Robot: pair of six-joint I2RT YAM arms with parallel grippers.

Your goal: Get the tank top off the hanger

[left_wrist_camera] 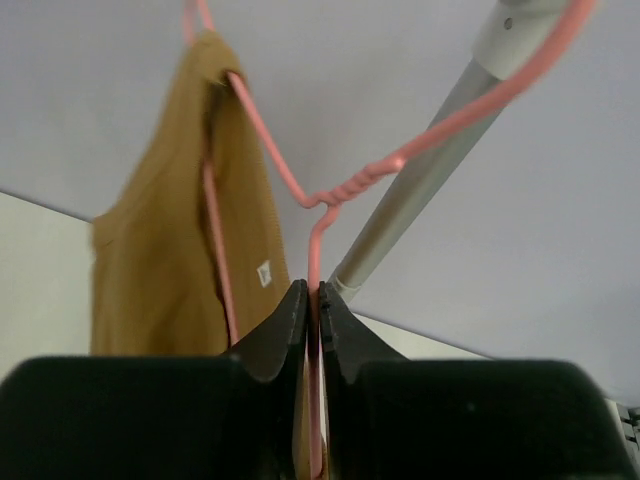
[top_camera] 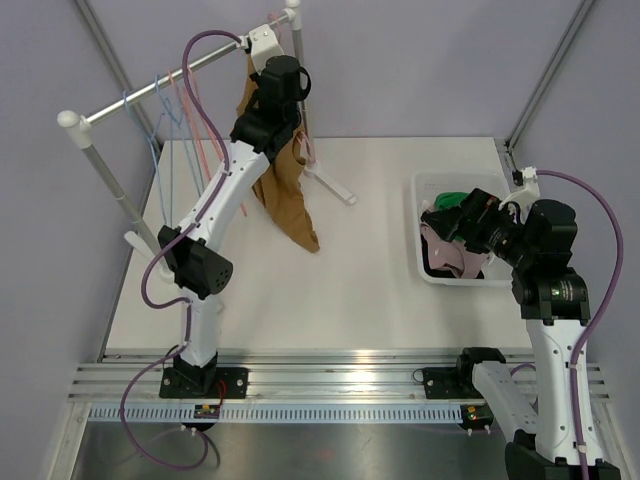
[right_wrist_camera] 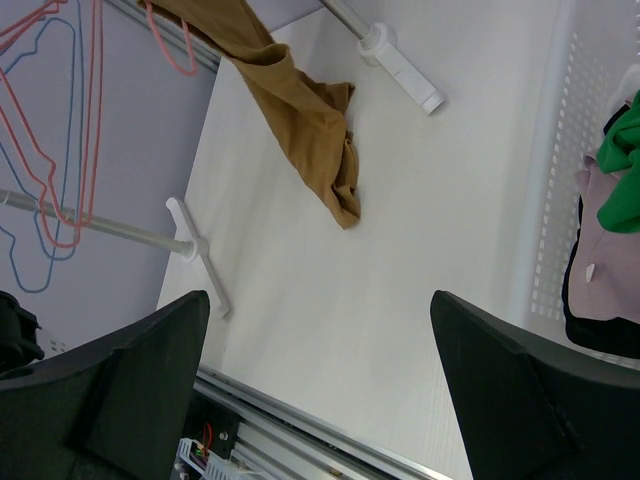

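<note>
Left wrist view has your left claw [left_wrist_camera: 312,292] pinched tight on the pink hanger [left_wrist_camera: 350,180] wire, just below its twisted neck. The brown tank top [left_wrist_camera: 170,260] hangs up and left of that claw, caught on the hanger's arm, its lower end slumped on the table [top_camera: 380,260]. It looks light, limp and stretchy, likely to bunch rather than slide. Take the strap beside the claw. Your right claw [right_wrist_camera: 320,295] is spread wide, empty, well away.
</note>
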